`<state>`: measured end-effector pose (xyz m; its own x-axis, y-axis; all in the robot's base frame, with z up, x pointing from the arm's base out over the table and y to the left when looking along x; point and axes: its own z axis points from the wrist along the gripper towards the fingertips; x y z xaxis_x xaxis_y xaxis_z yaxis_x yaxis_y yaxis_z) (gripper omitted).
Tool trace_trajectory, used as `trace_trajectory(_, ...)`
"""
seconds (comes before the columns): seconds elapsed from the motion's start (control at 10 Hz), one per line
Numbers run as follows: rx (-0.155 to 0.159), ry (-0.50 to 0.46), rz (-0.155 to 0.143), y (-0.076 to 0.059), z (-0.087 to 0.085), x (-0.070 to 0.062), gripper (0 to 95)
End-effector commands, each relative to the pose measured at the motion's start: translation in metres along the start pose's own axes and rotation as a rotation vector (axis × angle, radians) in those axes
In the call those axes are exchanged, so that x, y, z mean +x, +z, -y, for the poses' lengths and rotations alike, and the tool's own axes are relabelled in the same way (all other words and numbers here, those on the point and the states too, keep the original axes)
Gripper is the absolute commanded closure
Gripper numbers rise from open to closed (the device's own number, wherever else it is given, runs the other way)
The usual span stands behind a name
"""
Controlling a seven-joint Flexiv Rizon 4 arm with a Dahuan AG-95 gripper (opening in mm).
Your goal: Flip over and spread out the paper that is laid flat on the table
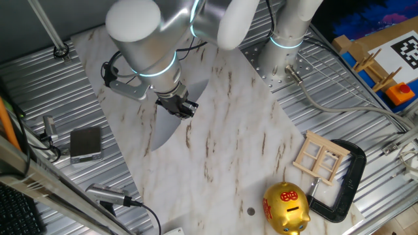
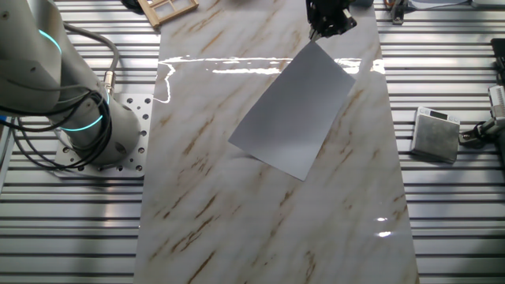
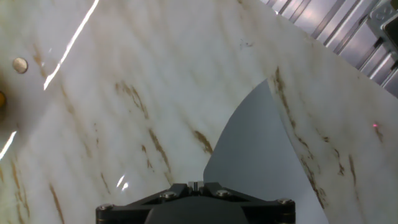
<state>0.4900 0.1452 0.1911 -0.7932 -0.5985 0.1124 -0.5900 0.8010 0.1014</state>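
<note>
The white paper (image 2: 296, 110) is raised at one corner, which sits between my gripper's (image 2: 327, 24) shut jaws near the far end of the marble table (image 2: 237, 221). The sheet slopes down from that corner, and its opposite corner reaches toward the table's middle. In one fixed view the paper (image 1: 166, 127) hangs below the gripper (image 1: 183, 108) as a curved grey shape over the table (image 1: 235, 130). In the hand view the sheet (image 3: 255, 155) runs out from the gripper (image 3: 196, 185) and curls above the table (image 3: 124, 62).
A small grey square box (image 1: 86, 143) lies on the ribbed metal beside the table, also in the other fixed view (image 2: 435, 134). A gold piggy bank (image 1: 286, 207), a wooden window frame (image 1: 320, 156) and a black clamp (image 1: 346, 183) sit at one end. The arm's base (image 2: 95, 134) stands alongside.
</note>
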Motion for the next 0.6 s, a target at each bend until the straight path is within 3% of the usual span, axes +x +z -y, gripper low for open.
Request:
trace_trajectory(0.1, 0.005, 0.013, -0.001, 0.0008, 0.0001, -0.0005, 95.0)
trace_trajectory(0.6, 0.015, 0.079, 0.034, 0.0008, 0.0001, -0.0005, 95.0)
